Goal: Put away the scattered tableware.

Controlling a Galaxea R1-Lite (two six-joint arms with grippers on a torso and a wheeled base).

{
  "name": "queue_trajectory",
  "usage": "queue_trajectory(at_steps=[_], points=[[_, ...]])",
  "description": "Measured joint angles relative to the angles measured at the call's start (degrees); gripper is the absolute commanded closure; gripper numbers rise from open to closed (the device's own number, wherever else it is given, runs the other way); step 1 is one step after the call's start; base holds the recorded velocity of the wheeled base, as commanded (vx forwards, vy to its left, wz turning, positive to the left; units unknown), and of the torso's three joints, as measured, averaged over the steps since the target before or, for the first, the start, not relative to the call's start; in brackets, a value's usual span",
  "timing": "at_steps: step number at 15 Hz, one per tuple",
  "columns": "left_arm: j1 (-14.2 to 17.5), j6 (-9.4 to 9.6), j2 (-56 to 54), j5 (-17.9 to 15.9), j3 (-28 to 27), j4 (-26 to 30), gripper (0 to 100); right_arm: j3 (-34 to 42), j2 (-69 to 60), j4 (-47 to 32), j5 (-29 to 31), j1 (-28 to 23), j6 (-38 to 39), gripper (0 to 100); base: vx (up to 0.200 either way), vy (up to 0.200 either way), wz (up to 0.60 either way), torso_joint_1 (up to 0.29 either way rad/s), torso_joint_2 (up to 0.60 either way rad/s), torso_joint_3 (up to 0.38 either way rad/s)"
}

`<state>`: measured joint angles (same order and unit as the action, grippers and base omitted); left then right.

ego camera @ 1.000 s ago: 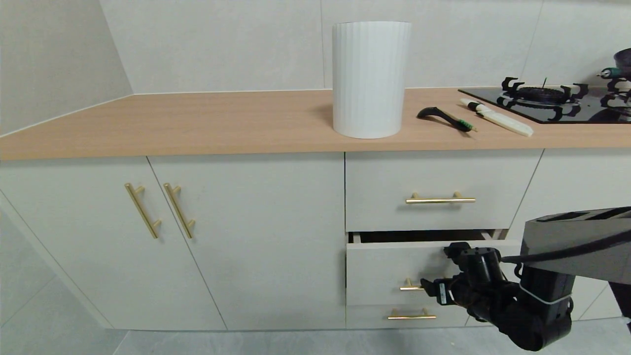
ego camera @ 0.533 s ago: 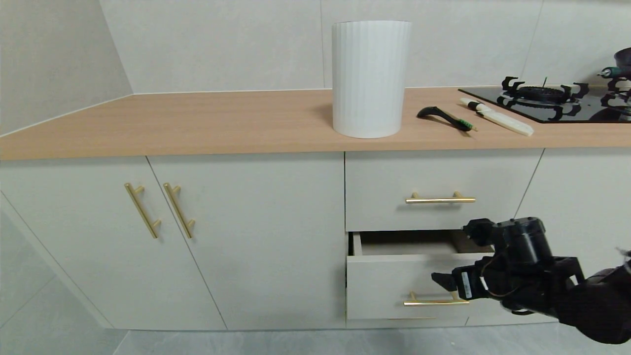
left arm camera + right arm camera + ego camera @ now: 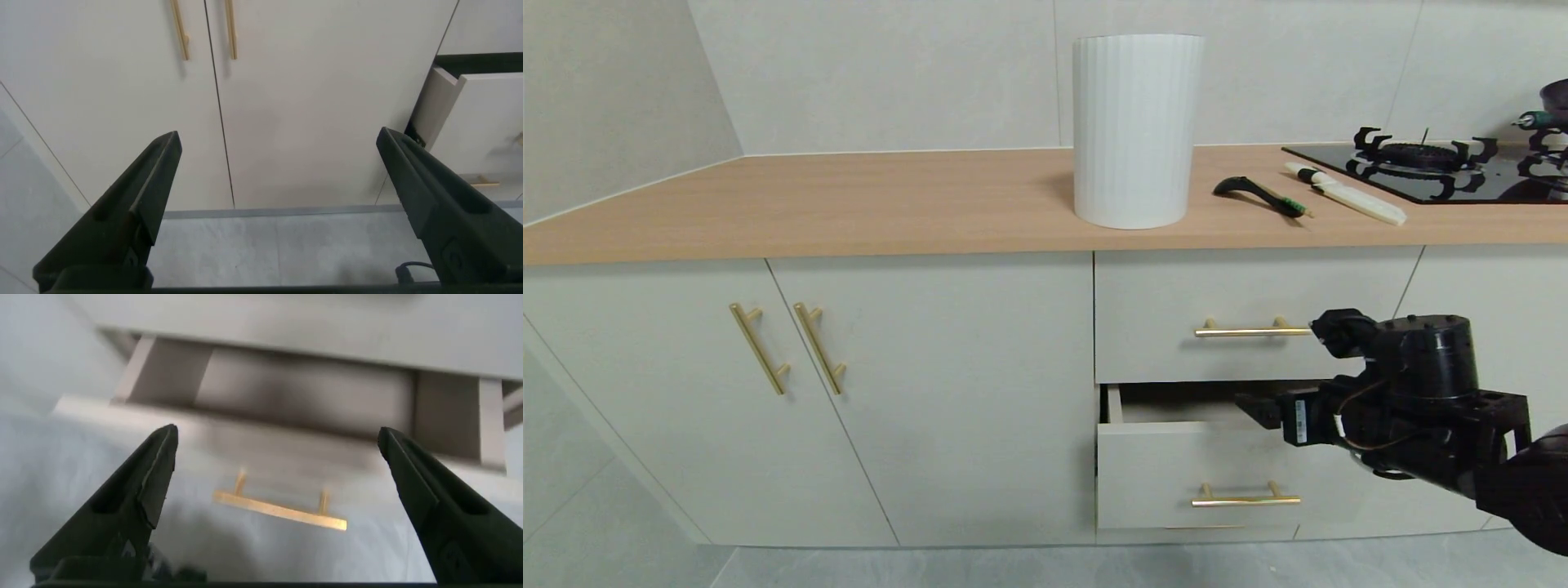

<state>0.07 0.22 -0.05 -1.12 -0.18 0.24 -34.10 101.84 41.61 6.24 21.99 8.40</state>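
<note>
Gripper on the right arm [image 3: 1290, 369] hovers, jaws wide apart and empty, before the partly open pale grey drawer [image 3: 1160, 465]. Left gripper [image 3: 278, 196] is likewise spread. Black-headed green-handled utensil [image 3: 1262, 196] and cream spatula [image 3: 1349, 198] lie on the wooden countertop [image 3: 849, 204].

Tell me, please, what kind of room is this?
Most likely a home kitchen: a wooden countertop over pale cabinets, a gas hob set into it, a partly open drawer below, and a black utensil lying near the hob.
</note>
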Motion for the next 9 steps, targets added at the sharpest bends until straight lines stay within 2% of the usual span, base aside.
queue_trajectory(at_steps=[4,9], points=[[0.0,0.02,0.0,0.0,0.0,0.0,0,0.7,9.7,12.0,3.6,0.0,-0.2,0,0.000,0.000,0.00,0.000,0.00,0.000],[0.0,0.02,0.0,0.0,0.0,0.0,0,0.8,15.5,13.0,3.8,0.0,-0.4,0,0.000,0.000,0.00,0.000,0.00,0.000]])
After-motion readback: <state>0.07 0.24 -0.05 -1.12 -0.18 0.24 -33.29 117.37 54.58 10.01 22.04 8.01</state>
